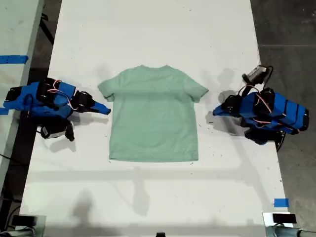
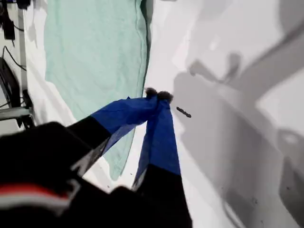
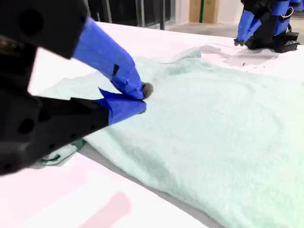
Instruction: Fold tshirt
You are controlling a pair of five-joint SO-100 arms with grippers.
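While both arms sit low on the white bench [image 1: 148,29], you see the tshirt [image 1: 153,116] lying flat and face down or up (can't tell which) at the centre of the exterior view, collar toward the top edge, both sleeves spread. My first end effector [image 1: 216,112] is at the exterior view's right, tips pressed together over bare bench, just beside the shirt's side hem but apart from it. My second end effector [image 1: 106,109] is at the exterior view's left, tips together at the near sleeve; whether it touches the cloth can't be told. Nothing lies on the shirt.

Surroundings: a blue tape strip [image 1: 12,59] at the upper left, a blue tape square [image 1: 281,202] at the lower right, a dark speck [image 2: 184,112] on the bench by the first tips. Arm bases are cut off or shadowed; wrist housings block much of both wrist views.
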